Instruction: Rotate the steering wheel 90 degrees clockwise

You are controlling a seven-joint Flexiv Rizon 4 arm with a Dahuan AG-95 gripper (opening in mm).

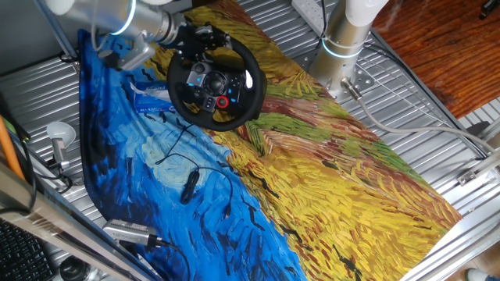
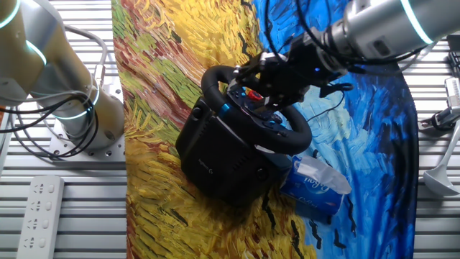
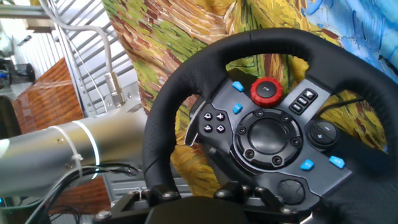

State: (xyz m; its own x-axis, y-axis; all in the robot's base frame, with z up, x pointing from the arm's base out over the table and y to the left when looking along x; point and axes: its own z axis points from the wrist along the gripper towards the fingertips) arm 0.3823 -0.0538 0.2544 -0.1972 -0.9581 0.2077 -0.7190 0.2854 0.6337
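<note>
Just below the gripper [image 2: 267,72] sits the steering wheel; its fingers meet the steering wheel [image 1: 216,84] rim, though I cannot tell their opening.

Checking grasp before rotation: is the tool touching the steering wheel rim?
Cannot tell. In both fixed views the tool overlaps the steering wheel rim, but neither contact nor gap shows plainly.

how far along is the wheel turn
Done: the gripper has reached the steering wheel and sits at its rim. In hand: the grasp, though I cannot tell whether the fingers are closed. Left: the clockwise quarter turn; how far it has rotated cannot be judged here.
</note>
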